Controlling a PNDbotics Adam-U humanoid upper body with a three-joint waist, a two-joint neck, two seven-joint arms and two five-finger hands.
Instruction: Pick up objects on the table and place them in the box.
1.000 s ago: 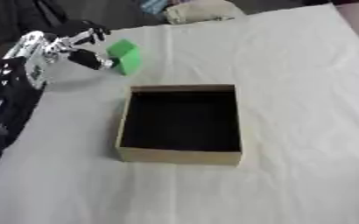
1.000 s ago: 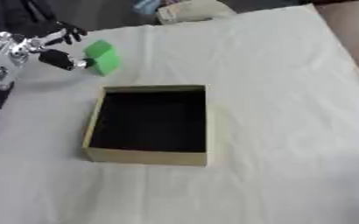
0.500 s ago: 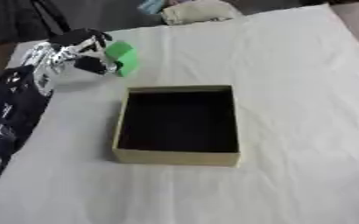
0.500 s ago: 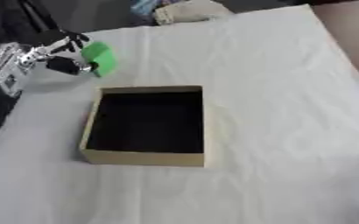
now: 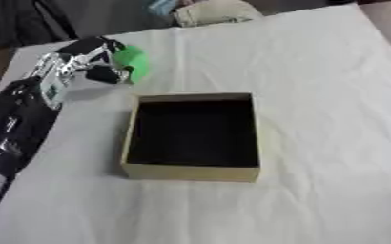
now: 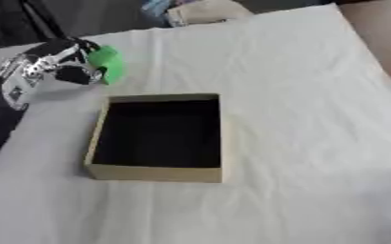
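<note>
Green block (image 5: 133, 62), upper left of the frame, resting on the white cloth-covered table (image 5: 315, 95) just beyond the far-left corner of the open cardboard box (image 5: 192, 135). Judged from its look, the block is light and stiff, with plain flat faces that suit a pinch across opposite sides; nothing suggests it is fragile. Left hand (image 5: 88, 62) enters from the left edge, fingers and thumb curled around the block's left side, pinching it. Box interior is dark and appears empty. Right hand appears in neither view.
</note>
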